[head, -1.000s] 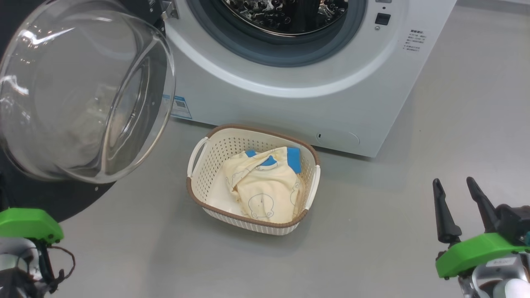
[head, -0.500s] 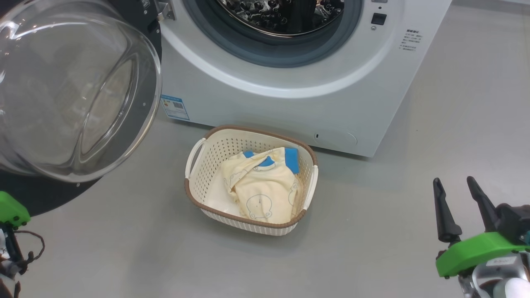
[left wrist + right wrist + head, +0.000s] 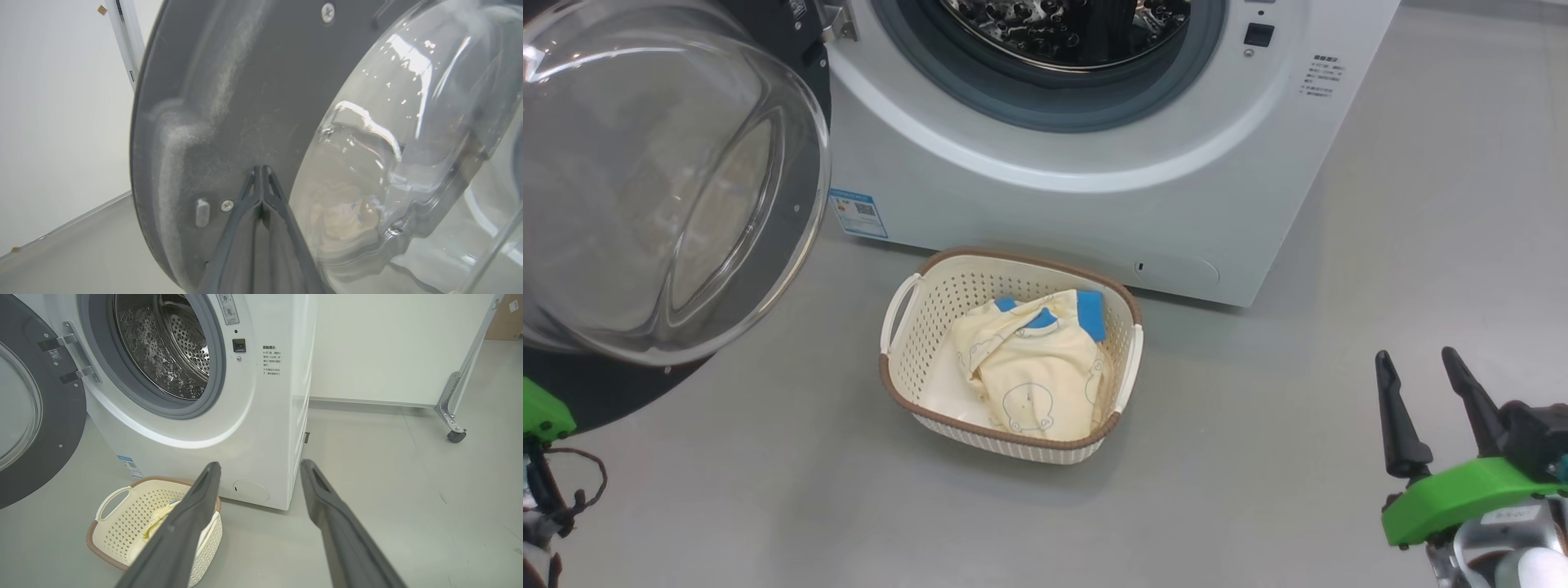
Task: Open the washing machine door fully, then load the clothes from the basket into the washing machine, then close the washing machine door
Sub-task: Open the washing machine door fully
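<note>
Lower right of the head view: right gripper (image 3: 1414, 359) released, jaws wide, nothing held. The clothes (image 3: 1033, 367) lie in the basket (image 3: 931, 327) at frame centre, up and left of that gripper, long axis roughly top to bottom. The right arm is judged the readier for the pick. The left wrist view adds the left gripper (image 3: 261, 169), clenched empty at the grey inner face of the washing machine door (image 3: 662, 188); contact unconfirmed. Farthest, top: the washing machine (image 3: 1054, 204), mouth clear.

Washing machine (image 3: 1054, 204) top cut off; basket (image 3: 122, 524) part-hidden behind right end effector (image 3: 260, 464).
</note>
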You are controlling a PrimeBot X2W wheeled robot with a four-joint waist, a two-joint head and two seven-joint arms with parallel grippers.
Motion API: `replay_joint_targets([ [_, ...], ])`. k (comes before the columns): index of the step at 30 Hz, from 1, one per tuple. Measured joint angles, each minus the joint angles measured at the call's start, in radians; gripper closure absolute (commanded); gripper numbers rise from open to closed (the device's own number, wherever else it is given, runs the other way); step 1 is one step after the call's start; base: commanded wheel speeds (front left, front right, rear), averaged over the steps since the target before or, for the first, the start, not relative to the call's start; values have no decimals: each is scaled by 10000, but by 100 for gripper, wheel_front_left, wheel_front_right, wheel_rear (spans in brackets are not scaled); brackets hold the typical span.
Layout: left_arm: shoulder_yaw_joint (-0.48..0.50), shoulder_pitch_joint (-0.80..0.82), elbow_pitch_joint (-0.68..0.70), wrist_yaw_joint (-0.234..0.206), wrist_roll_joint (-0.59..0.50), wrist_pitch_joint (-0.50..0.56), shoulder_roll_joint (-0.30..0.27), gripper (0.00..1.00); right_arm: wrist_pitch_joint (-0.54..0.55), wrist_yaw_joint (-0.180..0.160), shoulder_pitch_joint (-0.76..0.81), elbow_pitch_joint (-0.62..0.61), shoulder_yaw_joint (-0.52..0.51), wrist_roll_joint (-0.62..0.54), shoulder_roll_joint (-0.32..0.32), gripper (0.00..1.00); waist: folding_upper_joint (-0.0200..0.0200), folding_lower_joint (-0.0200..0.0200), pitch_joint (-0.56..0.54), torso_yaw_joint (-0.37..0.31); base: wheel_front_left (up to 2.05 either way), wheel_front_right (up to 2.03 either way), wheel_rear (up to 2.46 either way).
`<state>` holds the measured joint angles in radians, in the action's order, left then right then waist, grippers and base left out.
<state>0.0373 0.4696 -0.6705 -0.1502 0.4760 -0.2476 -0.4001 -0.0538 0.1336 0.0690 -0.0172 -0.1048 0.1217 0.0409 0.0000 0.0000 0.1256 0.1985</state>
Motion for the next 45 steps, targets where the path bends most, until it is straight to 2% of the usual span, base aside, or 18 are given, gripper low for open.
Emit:
replay_joint_targets([
  [12,184,-2215,2815,-267,-357,0,669,100,-6,0,0,12,-71,0,0,0,0,0,-85,-103,0,0,0],
  [20,-654,-3779,5264,-263,-652,274,926,100,-79,0,-1,59,-13,-4,0,0,0,0,-235,-433,0,0,0],
  [23,-1093,-4261,6063,-257,-796,466,1068,86,-81,0,1,59,50,-8,0,0,0,0,-294,-632,0,0,0],
  [25,-1338,-4475,6445,-205,-815,612,1099,65,-81,0,2,59,88,-13,0,0,0,-1,-324,-796,0,0,0],
  [27,-1551,-4611,6734,-88,-817,742,1120,52,-82,0,3,58,113,-15,0,0,0,0,-351,-967,0,0,0],
  [28,-1684,-4622,6807,-27,-817,817,1129,35,-84,0,4,59,121,-15,0,0,0,-1,-361,-1050,0,0,0],
  [29,-1779,-4627,6874,8,-817,848,1145,24,-86,0,4,59,140,-15,0,0,0,-1,-367,-1135,0,0,0],
  [30,-1871,-4632,6938,17,-819,892,1151,8,-88,0,4,59,163,-27,0,0,0,-1,-372,-1228,0,0,0],
  [31,-1964,-4632,6987,56,-844,909,1156,0,-90,0,4,59,188,-58,0,0,0,0,-374,-1322,0,0,0],
  [45,-2389,-4634,6938,102,-957,955,1325,0,-176,0,3,59,445,-259,0,0,0,0,-399,-2746,0,0,0],
])
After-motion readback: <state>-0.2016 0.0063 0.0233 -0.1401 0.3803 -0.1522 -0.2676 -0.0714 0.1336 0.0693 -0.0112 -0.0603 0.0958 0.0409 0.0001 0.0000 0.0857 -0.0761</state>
